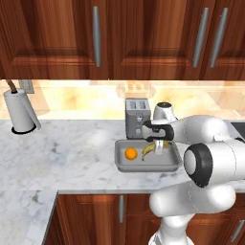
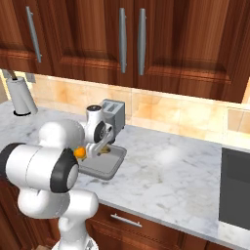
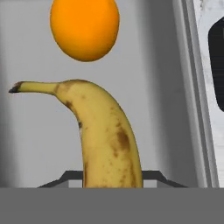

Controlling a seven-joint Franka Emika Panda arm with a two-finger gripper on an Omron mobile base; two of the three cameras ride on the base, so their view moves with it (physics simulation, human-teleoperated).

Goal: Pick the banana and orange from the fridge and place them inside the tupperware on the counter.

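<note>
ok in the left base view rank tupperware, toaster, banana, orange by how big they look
1. tupperware
2. toaster, somewhat farther back, so slightly unsure
3. banana
4. orange

Banana (image 3: 107, 140) cut off at 6 o'clock, orange (image 3: 85, 26) at 12, fingertips and grip hidden.

even, bright rendered light; warm glow on the backsplash (image 1: 86, 98) beyond the hand, soft shadows, slightly blurred low-resolution frames.
</note>
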